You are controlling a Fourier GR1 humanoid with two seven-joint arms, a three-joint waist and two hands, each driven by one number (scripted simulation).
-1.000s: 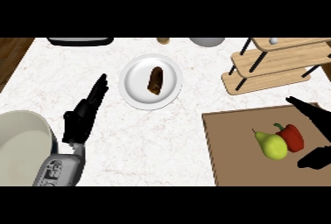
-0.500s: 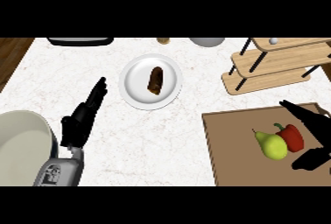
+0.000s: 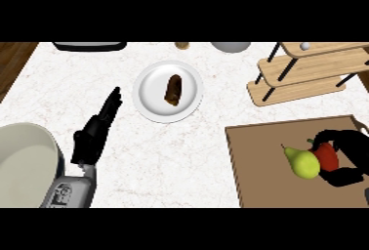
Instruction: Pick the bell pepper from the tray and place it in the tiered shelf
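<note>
The red bell pepper (image 3: 326, 155) lies on the brown tray (image 3: 259, 171) at the lower right, touching a yellow-green pear (image 3: 302, 163) on its left. My right hand (image 3: 350, 157) wraps the pepper from the right: its fingers curl over the top and the thumb hooks in below. The hand hides parts of the pepper's top and bottom edges. The wooden tiered shelf (image 3: 306, 73) stands at the upper right, beyond the tray. My left hand (image 3: 93, 134) rests open on the counter at the left, fingers straight and pointing away from me.
A white plate (image 3: 155, 93) with a brown piece of food sits at the top centre. A large pale bowl (image 3: 25, 163) fills the lower left. A dark appliance (image 3: 90, 46), a small brown item (image 3: 182, 45) and a grey bowl (image 3: 231, 47) line the far edge.
My right hand's fingers have moved left and down and curled over the bell pepper, with the thumb closing in beneath it. The left hand has stayed put.
</note>
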